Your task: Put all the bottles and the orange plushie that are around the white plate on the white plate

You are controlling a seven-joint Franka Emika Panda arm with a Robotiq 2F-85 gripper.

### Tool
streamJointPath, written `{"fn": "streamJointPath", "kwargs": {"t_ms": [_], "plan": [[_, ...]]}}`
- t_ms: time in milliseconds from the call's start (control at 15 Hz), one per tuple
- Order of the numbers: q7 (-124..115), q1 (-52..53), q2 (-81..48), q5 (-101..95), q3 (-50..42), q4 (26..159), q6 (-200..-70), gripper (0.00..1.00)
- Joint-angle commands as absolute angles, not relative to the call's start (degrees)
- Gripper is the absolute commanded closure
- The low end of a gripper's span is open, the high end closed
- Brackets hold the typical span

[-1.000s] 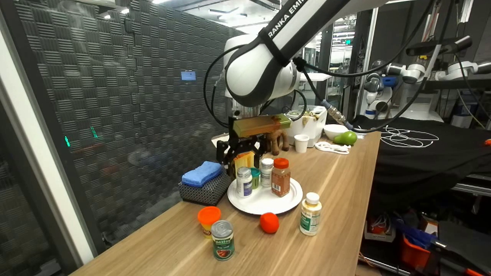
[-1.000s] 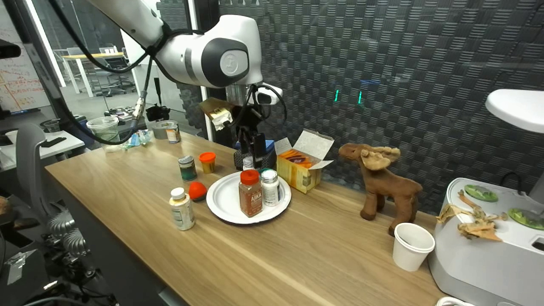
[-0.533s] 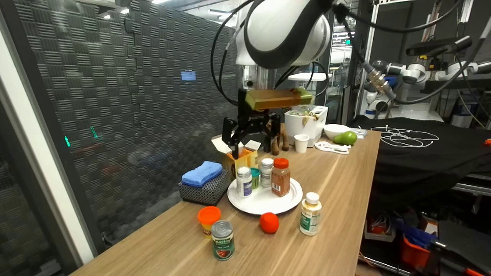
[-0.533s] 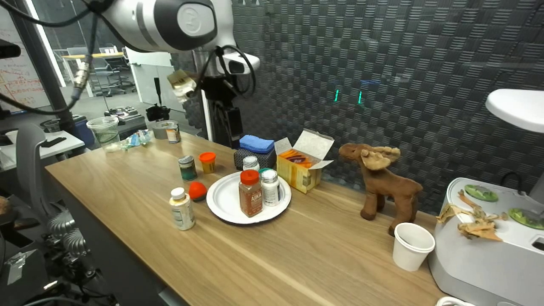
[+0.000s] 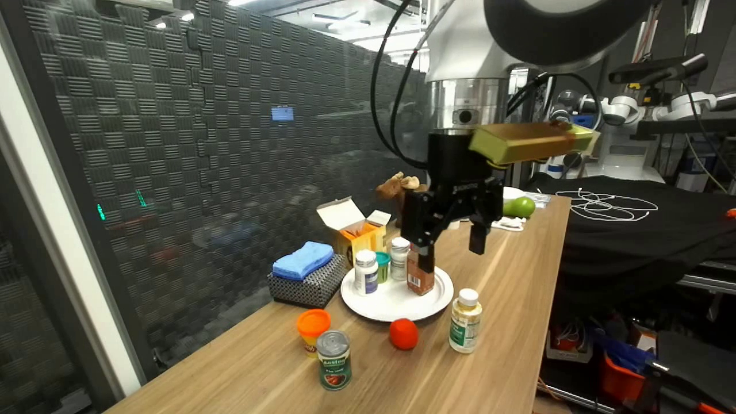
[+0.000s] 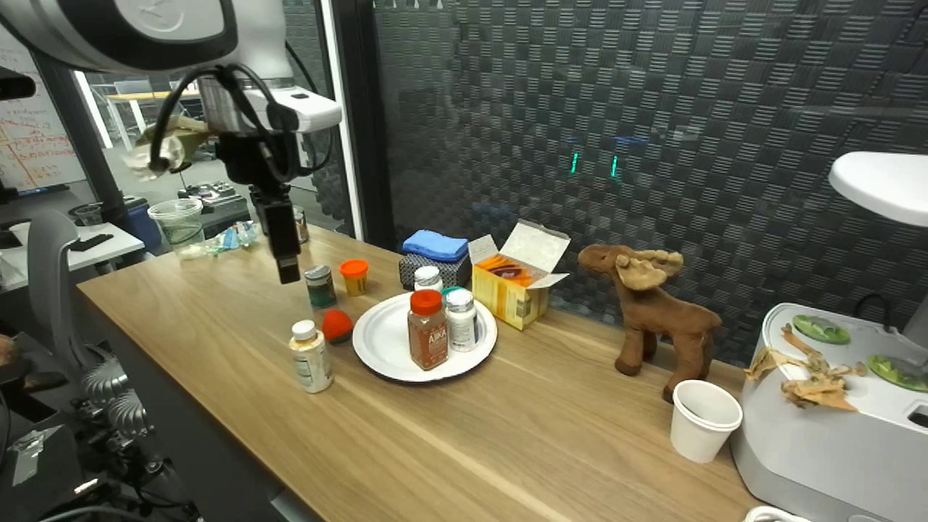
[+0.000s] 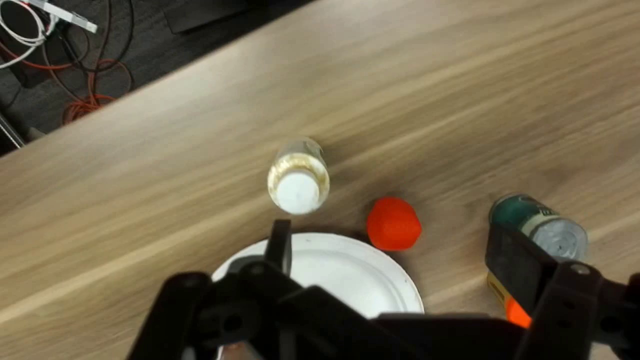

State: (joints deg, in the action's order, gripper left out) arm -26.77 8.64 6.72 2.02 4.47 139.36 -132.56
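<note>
Dark grey textured panels (image 5: 201,149) rise along one side of a wood-grained bench (image 5: 402,385), and the white plate (image 5: 397,307) lies flat on it. On the plate stand a purple-labelled white bottle (image 5: 366,276), a second white bottle (image 6: 462,326), a red-capped brownish jar (image 6: 428,337) and a green tub (image 5: 382,270) with a teal lid, all upright and close together. Off the plate, the orange plushie (image 5: 403,334), rounded and reddish, sits just beside the rim; whether it touches, I cannot tell. Near it a white-capped bottle (image 5: 464,325) with a green label stands upright on the bench. A green-labelled can (image 5: 334,365) and a yellow tub (image 5: 313,330) with an orange lid stand near each other, also off the plate.

Above the bench hangs the gripper (image 5: 451,252), pointing down, its jaws wide apart and clear of the things below. In the wrist view one of the jaws crosses the plate, while the other covers part of the can.

Between plate and panels stands an open yellow box (image 6: 507,297); beside it a blue cloth (image 5: 303,260) rests on a dark patterned block (image 5: 310,290). Further along the bench are a brown moose toy (image 6: 656,319), white paper cups (image 6: 699,428) and a white container (image 6: 834,449) with green things (image 6: 819,328) on top.
</note>
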Motion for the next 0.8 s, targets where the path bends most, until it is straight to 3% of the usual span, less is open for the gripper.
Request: {"fn": "streamJointPath", "kwargs": {"t_ms": [0,733], "plan": [[-25.5,7.3,13.6,3.1,5.7,146.3,-131.4,0.00],[-18.5,5.3,6.2,2.8,4.7,142.9,-131.2,0.00]]}}
